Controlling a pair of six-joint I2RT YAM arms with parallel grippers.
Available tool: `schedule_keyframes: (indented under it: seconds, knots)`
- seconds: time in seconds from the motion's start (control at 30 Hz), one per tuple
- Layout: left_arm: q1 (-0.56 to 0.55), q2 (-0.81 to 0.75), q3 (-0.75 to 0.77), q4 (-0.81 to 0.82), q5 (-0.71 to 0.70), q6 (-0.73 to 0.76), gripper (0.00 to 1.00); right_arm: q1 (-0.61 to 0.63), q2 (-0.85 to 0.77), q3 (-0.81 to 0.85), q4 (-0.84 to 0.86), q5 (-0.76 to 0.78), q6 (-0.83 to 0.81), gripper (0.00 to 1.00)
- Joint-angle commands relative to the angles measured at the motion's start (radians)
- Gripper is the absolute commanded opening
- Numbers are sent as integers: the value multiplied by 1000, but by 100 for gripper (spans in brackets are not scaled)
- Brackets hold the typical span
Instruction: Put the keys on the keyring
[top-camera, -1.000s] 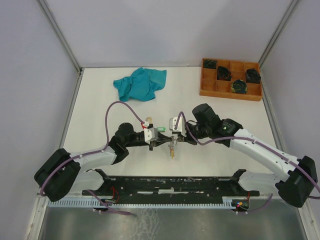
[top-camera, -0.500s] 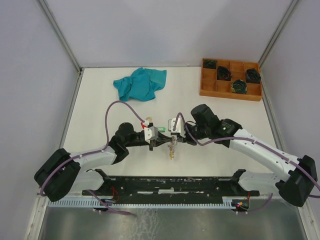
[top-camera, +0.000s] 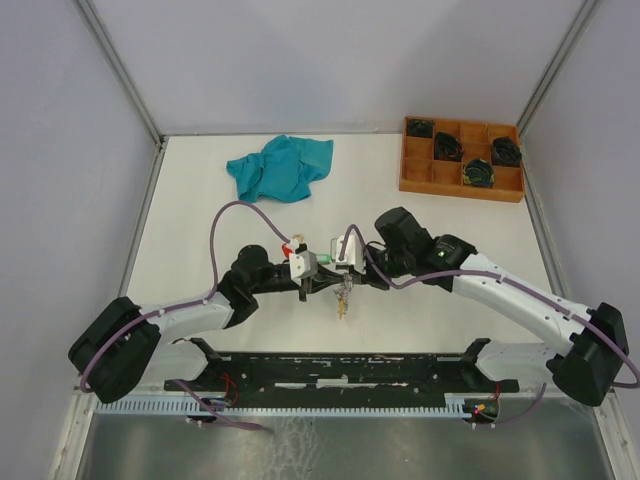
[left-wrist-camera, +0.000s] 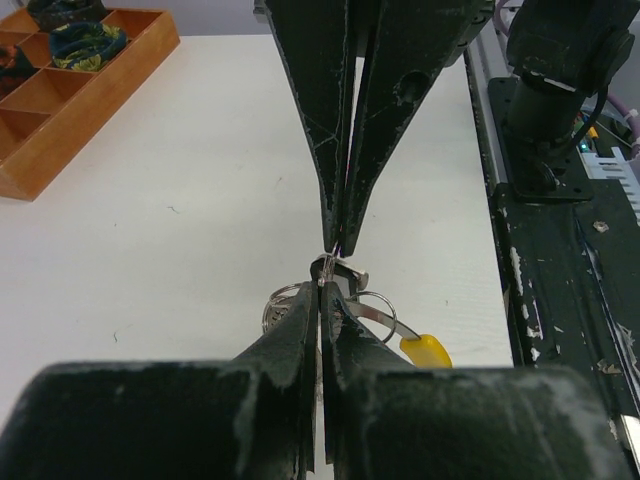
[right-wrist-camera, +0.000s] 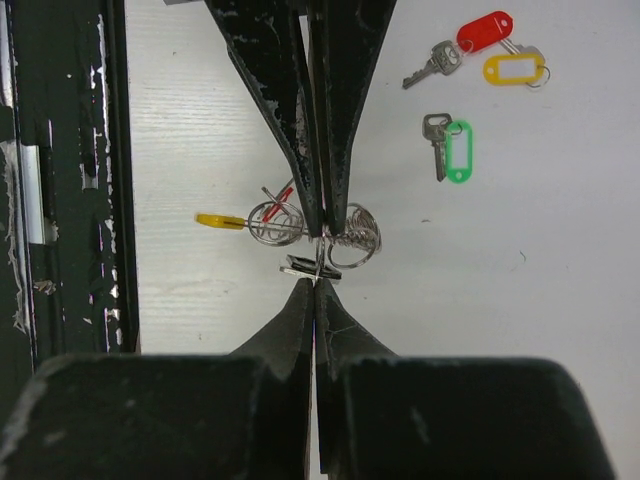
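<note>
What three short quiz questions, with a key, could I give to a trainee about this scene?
1. True or false: the key with the green tag already hangs on the keyring.
2. Where does the teal cloth lie? A: on the table, left of the wooden tray. B: inside that tray. C: nowhere in view.
3. In one word, how do the left claw and the right claw stand, open or shut?
Key: 1 false, that key lies loose on the table, apart from the ring. 2 A. 3 shut, their tips meeting by the keyring.
</note>
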Motion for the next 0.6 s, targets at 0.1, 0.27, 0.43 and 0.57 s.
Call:
schedule_keyframes:
  seconds: [0.1,0.27,0.43,0.57]
  knots:
    - [-18,-25,60,83,-5,-37,3,30,26,68,79,-28,18,1]
    - [-21,-22,59,75,-17,-37,3,34,30,77,72,-22,19,1]
    - [-22,-38,68,24,-54,-37,3,35,10,81,47,2,10,1]
    - [-30,-63,62,-10,-80,-29,3,35,-1,86,34,5,10,1]
